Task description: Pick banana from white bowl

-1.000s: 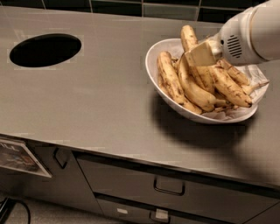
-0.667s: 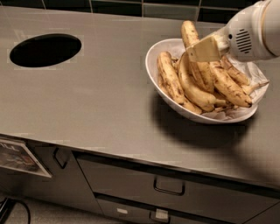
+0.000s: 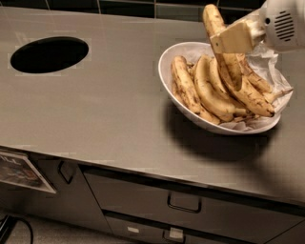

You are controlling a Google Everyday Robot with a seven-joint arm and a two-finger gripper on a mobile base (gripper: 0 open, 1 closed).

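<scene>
Gripper (image 3: 223, 42) over white bowl (image 3: 165, 71) far side, jaws clamped on banana (image 3: 212, 18) near its raised end. Lower end rests among other bananas (image 3: 209, 93). Risk: off-centre grip lets banana pivot, slip, drag neighbours out.

The gripper (image 3: 233, 38) is hanging over the far right part of the white bowl (image 3: 164, 71), its fingers pinching the upper end of the banana (image 3: 240, 83) and blocking that side from above. Other bananas (image 3: 190, 88) are crowding the bowl's left half, just beside the held one, and crumpled paper (image 3: 269, 59) is filling the right edge. The counter (image 3: 105, 114) left of the bowl is lying open as far as the round hole (image 3: 49, 54), with the dark wall (image 3: 133, 7) closing off the back
</scene>
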